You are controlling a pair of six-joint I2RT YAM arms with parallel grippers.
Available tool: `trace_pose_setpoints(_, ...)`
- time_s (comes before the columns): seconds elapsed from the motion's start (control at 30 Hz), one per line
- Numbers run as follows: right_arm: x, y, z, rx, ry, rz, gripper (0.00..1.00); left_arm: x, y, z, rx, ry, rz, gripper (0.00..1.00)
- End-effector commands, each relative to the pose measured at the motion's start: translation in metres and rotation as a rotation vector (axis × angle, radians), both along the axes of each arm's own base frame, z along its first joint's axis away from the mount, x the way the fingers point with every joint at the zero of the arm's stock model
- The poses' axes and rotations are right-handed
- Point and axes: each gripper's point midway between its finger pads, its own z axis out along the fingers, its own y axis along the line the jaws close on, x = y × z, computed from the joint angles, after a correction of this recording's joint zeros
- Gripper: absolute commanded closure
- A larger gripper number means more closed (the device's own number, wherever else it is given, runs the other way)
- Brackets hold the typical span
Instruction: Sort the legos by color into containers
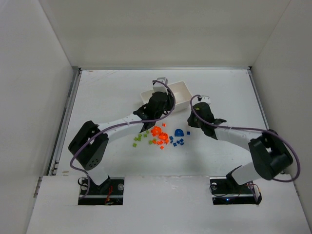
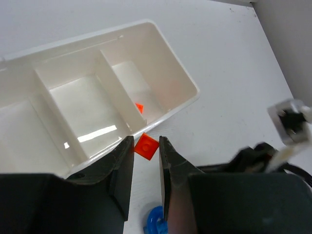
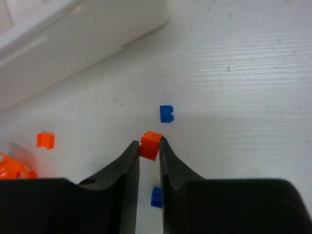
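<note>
Sorting orange: both grippers loaded near the white tray (image 2: 171,64).
The left gripper (image 2: 146,149) clamps an orange brick (image 2: 146,144), seemingly just short of the tray's rim; released here it might miss the end compartment (image 2: 130,79) holding one orange piece (image 2: 139,107). Only the right wrist view shows the right gripper (image 3: 149,150) pinching a second orange brick (image 3: 151,143) near a blue brick (image 3: 166,113).
</note>
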Motion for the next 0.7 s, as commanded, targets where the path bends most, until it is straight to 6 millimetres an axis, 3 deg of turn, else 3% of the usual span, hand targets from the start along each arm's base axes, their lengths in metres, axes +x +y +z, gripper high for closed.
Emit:
trace_pose_setpoints(0.0, -0.007, -0.010, 0.043, 0.078, -0.126, -0.044, 0.83, 0.035, -0.025, 0.033, -0.080, -0.085, -0.004, 0.86)
trace_pose_setpoints(0.23, -0.024, -0.008, 0.062, 0.134, -0.165, -0.032, 0.83, 0.090, -0.051, 0.002, -0.038, -0.067, 0.024, 0.83)
trace_pose_setpoints(0.3, -0.023, -0.007, 0.069, 0.140, -0.180, -0.023, 0.83, 0.100, -0.056, -0.007, -0.016, -0.063, 0.026, 0.80)
trace_pose_setpoints(0.4, -0.020, -0.002, 0.083, 0.159, -0.205, -0.008, 0.83, 0.114, -0.060, -0.011, 0.008, -0.077, 0.033, 0.67)
trace_pose_setpoints(0.5, -0.011, 0.001, 0.092, 0.161, -0.222, 0.000, 0.83, 0.119, -0.059, -0.002, 0.012, -0.099, 0.035, 0.55)
trace_pose_setpoints(0.67, 0.016, 0.010, 0.110, 0.161, -0.255, 0.001, 0.83, 0.104, -0.035, 0.018, -0.027, -0.101, 0.059, 0.56)
